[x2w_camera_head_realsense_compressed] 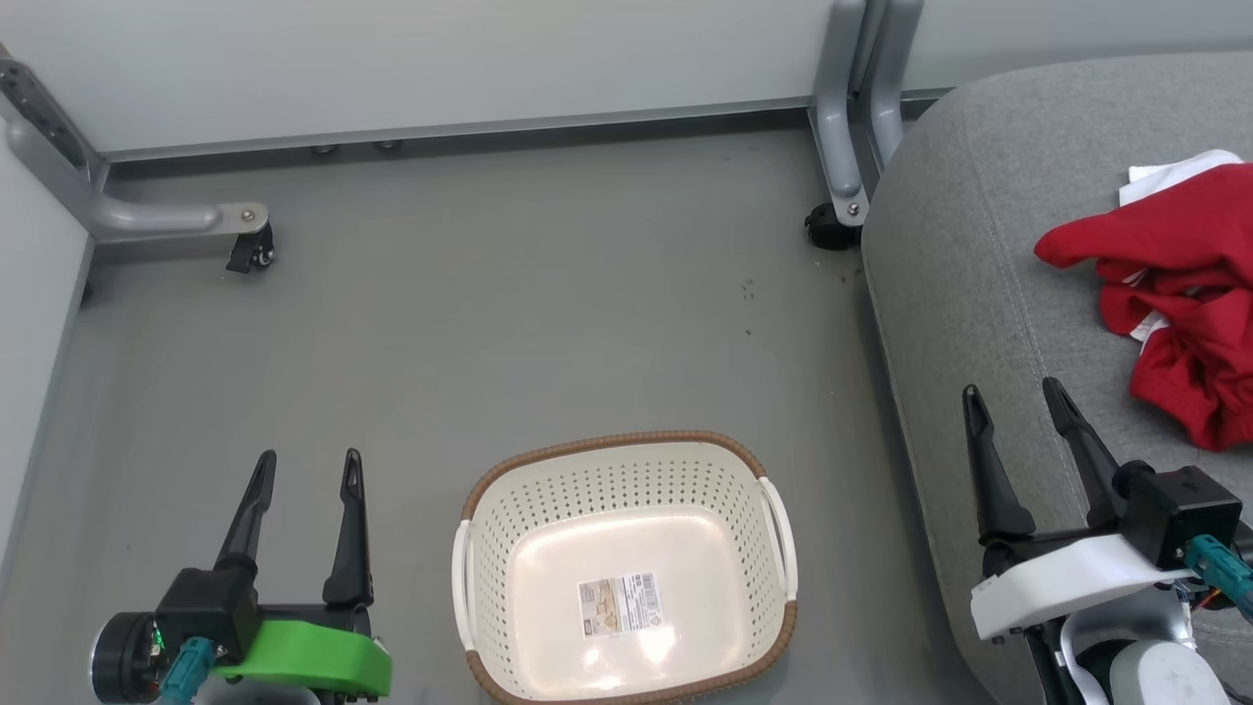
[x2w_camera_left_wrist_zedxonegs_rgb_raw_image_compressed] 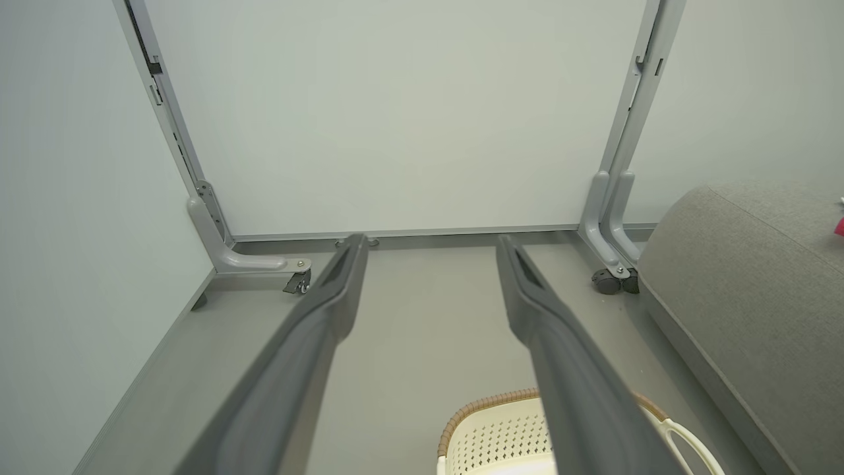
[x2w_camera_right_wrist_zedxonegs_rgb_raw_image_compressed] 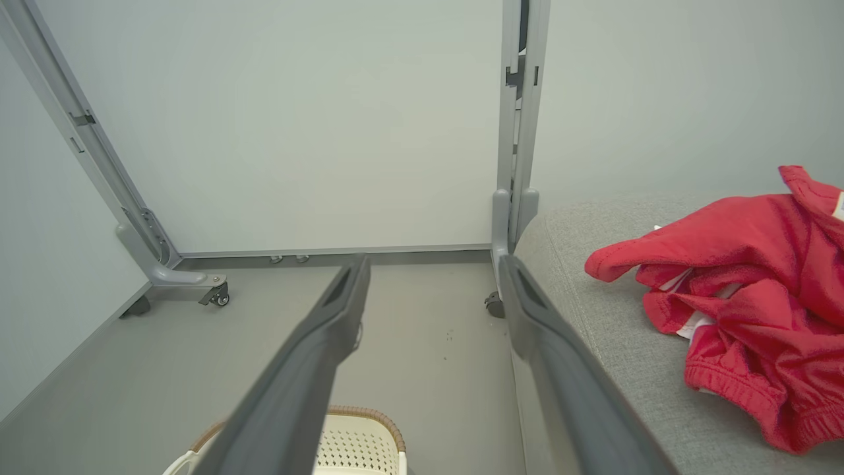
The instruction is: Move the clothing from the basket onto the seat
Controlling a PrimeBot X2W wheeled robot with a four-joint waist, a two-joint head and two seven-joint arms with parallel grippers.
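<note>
Big grey seat (x2w_camera_head_realsense_compressed: 979, 245) takes up the right side, and the red clothing (x2w_camera_head_realsense_compressed: 1184, 294) is lying in a heap on it, well apart from the basket (x2w_camera_head_realsense_compressed: 612, 441). Basket sits on the floor (x2w_camera_head_realsense_compressed: 489, 313) between the two hands. Left hand (x2w_camera_head_realsense_compressed: 309, 456) hangs over the floor, right hand (x2w_camera_head_realsense_compressed: 1011, 388) over the seat edge, both spread wide, gripping nothing. Little label (x2w_camera_head_realsense_compressed: 617, 605) shows on the basket bottom.

The basket (x2w_camera_head_realsense_compressed: 626, 485) stands on the floor (x2w_camera_head_realsense_compressed: 489, 313), left of the seat (x2w_camera_head_realsense_compressed: 979, 196) — the clothing (x2w_camera_head_realsense_compressed: 1189, 294) lies on the seat.
</note>
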